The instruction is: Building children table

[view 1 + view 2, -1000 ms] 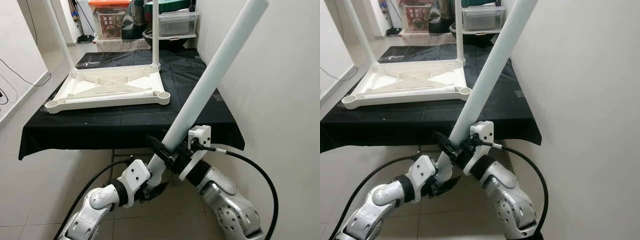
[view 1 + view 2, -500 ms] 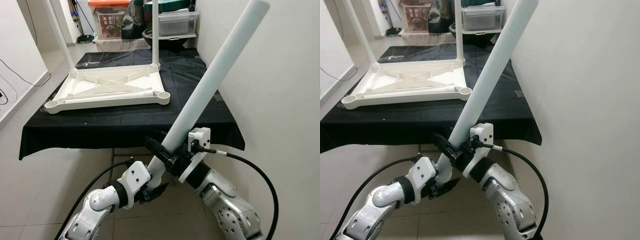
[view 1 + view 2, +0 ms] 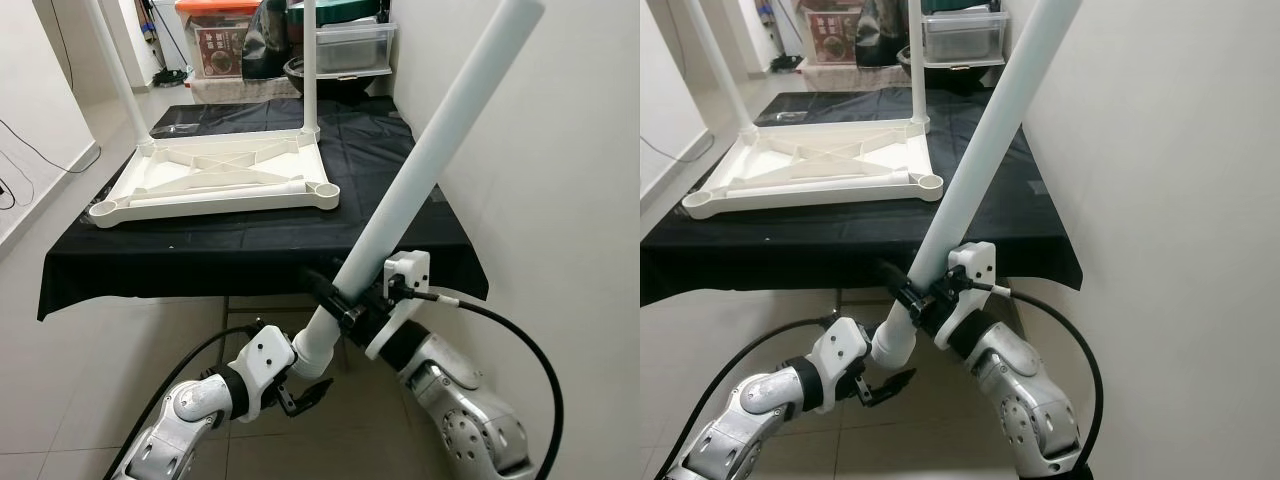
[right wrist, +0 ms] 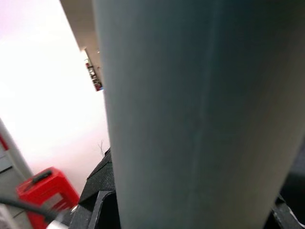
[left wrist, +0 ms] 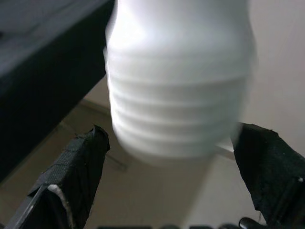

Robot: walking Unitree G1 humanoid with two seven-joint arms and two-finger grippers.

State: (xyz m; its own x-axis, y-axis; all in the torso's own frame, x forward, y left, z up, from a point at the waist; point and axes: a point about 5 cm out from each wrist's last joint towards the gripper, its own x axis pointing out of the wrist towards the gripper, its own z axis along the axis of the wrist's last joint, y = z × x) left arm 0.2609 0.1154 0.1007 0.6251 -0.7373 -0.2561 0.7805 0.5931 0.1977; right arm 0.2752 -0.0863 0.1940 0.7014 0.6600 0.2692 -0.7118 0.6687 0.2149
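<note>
A long white table leg (image 3: 430, 170) slants up to the right, close to the wall. My right gripper (image 3: 343, 306) is shut on it near its lower end, below the table's front edge. The leg's ribbed screw end (image 5: 178, 95) hangs between my left gripper's fingers (image 5: 78, 167), which stand wide apart and do not touch it. My left gripper (image 3: 300, 395) is open just under that end. The white tabletop (image 3: 215, 180) lies upside down on the black-clothed table (image 3: 250, 250). Two legs (image 3: 311, 60) stand upright in its far corners, and another leg (image 3: 220, 193) lies inside it.
A white wall (image 3: 560, 150) runs close along the right side. Storage boxes (image 3: 225, 35) and a clear bin (image 3: 350, 45) stand behind the table. Tiled floor (image 3: 60, 380) lies open to the left and under my arms.
My left gripper has let go of the leg's lower end and dropped below it, open. The right gripper has moved the leg slightly to the right.
</note>
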